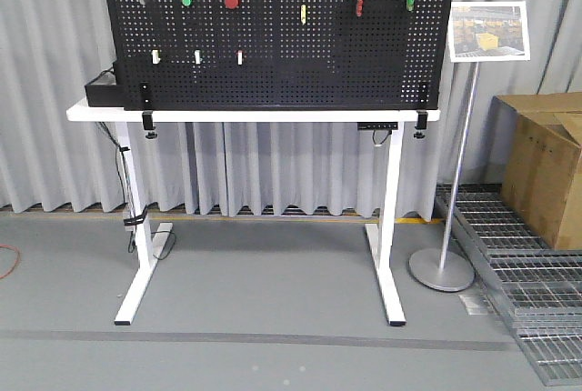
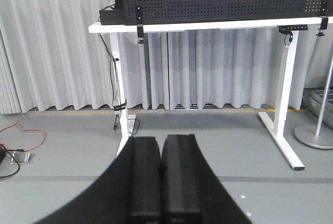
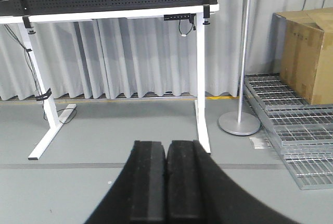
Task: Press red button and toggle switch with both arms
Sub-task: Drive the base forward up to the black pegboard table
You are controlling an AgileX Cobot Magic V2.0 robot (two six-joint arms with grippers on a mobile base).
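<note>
White flat-topped table (image 1: 255, 115) on two white metal T-foot legs (image 1: 393, 227), standing on the grey floor (image 1: 273, 300). A large black perforated pegboard (image 1: 273, 55) stands upright on the top. It is fixed at both lower corners by black clamps (image 1: 147, 120). A black box (image 1: 102, 91) rests at the top's left end.

We see soft, even indoor light in all three views, with the grey floor (image 1: 273, 300) flatly lit and only gentle shading in the folds of the curtain (image 1: 55, 136). The black board (image 1: 273, 45) swallows detail, and its small fittings look slightly soft. In the wrist views, the left gripper (image 2: 162, 148) and right gripper (image 3: 166, 151) appear as dark shapes with little detail and a dull sheen. Table legs (image 2: 283, 104) lean near the frame edges.
</note>
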